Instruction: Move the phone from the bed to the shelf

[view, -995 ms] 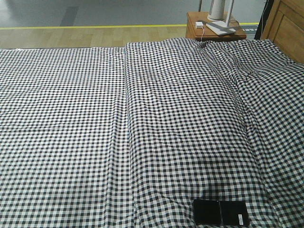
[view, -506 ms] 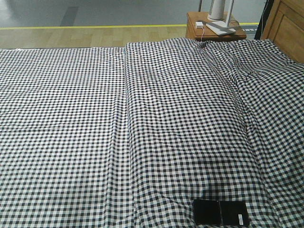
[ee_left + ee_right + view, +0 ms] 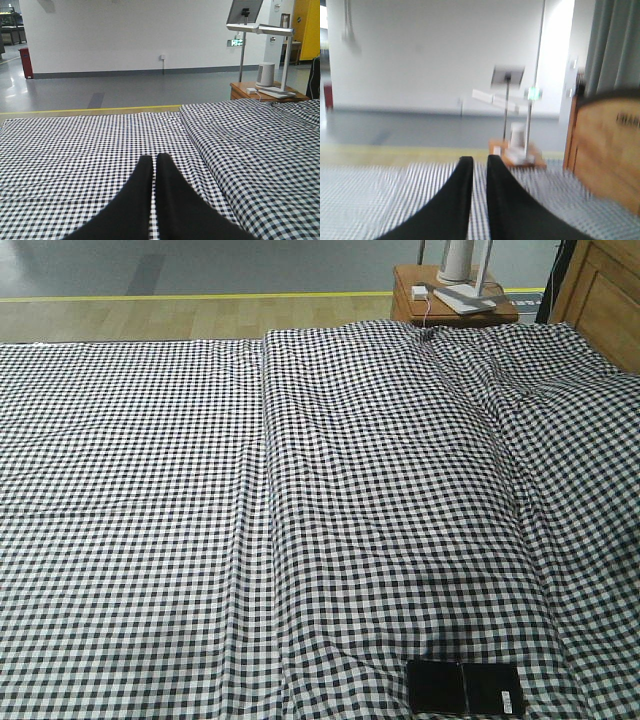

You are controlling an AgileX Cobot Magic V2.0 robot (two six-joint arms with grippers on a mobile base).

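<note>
The phone (image 3: 463, 687), a glossy black slab with a seam across its middle and a small white sticker, lies flat on the bed (image 3: 320, 520) at the near right edge of the front view. The bed's black-and-white checked sheet is wrinkled, with a long fold down its middle. My left gripper (image 3: 154, 159) hovers over the sheet, shut, with nothing in it. The right wrist view is blurred; my right gripper (image 3: 479, 161) is held above the sheet with only a narrow slit between its fingers and nothing in them. Neither gripper shows in the front view. The shelf is out of view.
An orange-brown nightstand (image 3: 455, 302) with a white lamp base (image 3: 466, 280) and a charger stands beyond the bed's far right corner. A wooden headboard (image 3: 605, 295) rises at the right. Grey floor with a yellow line (image 3: 200, 297) lies beyond the bed.
</note>
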